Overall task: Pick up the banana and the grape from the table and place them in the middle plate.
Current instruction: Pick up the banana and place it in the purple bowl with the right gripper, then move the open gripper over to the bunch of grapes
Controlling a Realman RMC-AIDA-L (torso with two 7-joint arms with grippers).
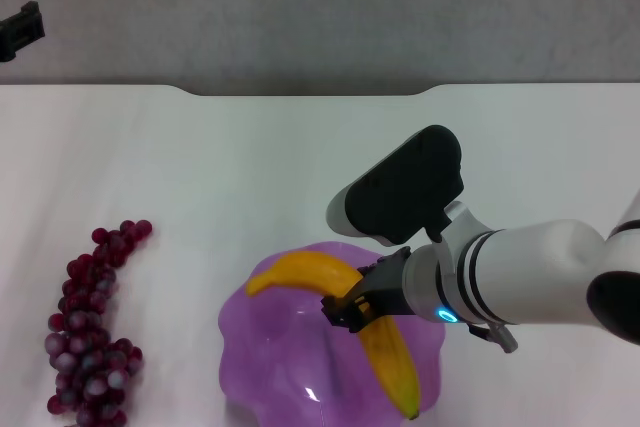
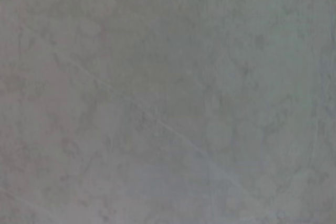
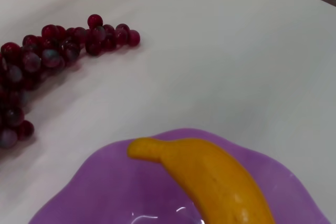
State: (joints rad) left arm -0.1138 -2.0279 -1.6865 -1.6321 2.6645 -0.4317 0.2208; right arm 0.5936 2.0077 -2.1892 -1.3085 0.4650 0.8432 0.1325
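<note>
Banana (image 1: 383, 342): curved and orange-yellow, lying across the middle plate, one end over the plate's far-left rim, the other reaching past its near-right rim; in the right wrist view (image 3: 210, 174) it fills the near part of the picture above the purple bowl.
Middle plate (image 1: 275, 362): translucent purple with a wavy rim, resting on the surface at the near edge of the head view; its rim also shows in the right wrist view (image 3: 100, 182).
Right gripper (image 1: 352, 305): over the plate's far-right part, its black jaws clenched on the middle of the banana; the white arm reaches in from the plate's right.
Grape (image 1: 88, 332): a long bunch of dark red-purple fruit lying on the surface to the left of the plate, apart from it; the right wrist view (image 3: 47, 59) shows it beyond the plate.
Surface (image 1: 300, 177): plain white, with a notched far edge beyond the plate.
Left gripper (image 1: 20, 32): a black part far to the plate's left, past the surface's far edge; whether its jaws are parted cannot be told.
</note>
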